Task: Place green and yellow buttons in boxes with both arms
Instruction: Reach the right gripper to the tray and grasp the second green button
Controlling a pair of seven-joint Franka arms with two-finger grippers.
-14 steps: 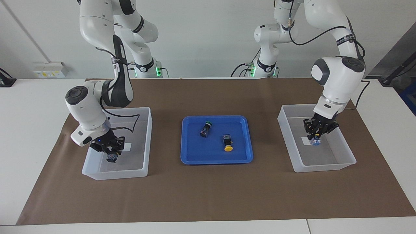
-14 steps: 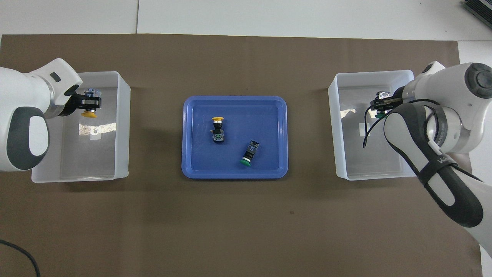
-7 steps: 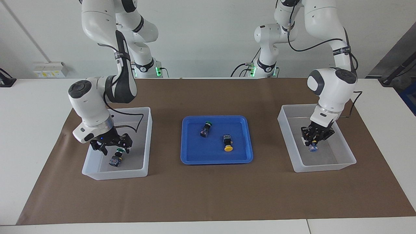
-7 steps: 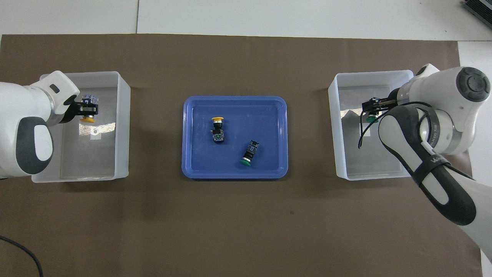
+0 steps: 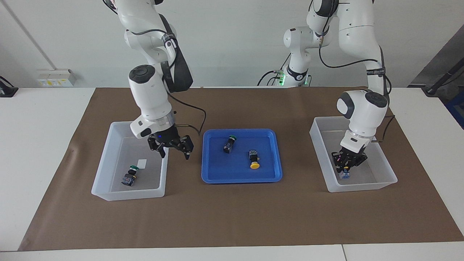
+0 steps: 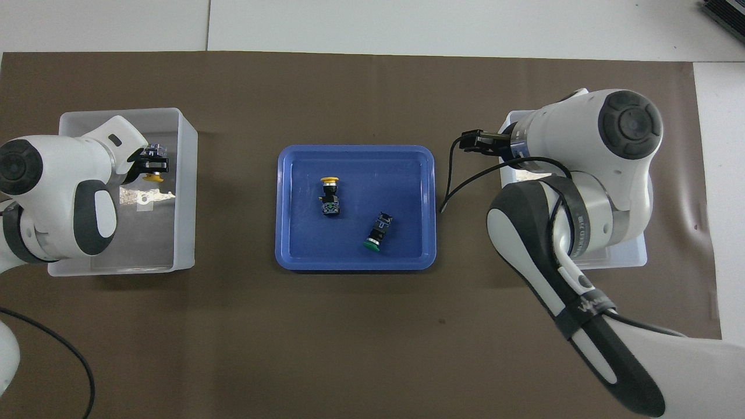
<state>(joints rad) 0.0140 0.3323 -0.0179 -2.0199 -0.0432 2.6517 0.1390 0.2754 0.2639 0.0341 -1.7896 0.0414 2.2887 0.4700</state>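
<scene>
My right gripper [image 5: 174, 150] is open and empty, raised over the wall of the right arm's end box [image 5: 108, 145] that is next to the blue tray; it also shows in the overhead view [image 6: 471, 141]. A green button [image 5: 129, 175] lies on its side in that box; the arm hides it in the overhead view. My left gripper [image 5: 347, 162] is low inside the other box [image 5: 362, 186], shut on a yellow button [image 6: 153, 176] whose grey terminal block [image 5: 344, 175] points level toward the facing camera. The blue tray [image 5: 239, 178] holds one green button [image 5: 229, 143] and one yellow button [image 5: 254, 159].
Both boxes and the tray stand in a row on brown paper [image 5: 232, 217]. Each box has a small white label [image 5: 141, 164] on its floor. In the tray, the green button [image 6: 375, 231] lies nearer to the robots than the yellow one [image 6: 330, 195].
My right gripper opened and let the green button drop into its box, then rose and swung toward the tray. My left gripper sank lower in its box with the yellow button.
</scene>
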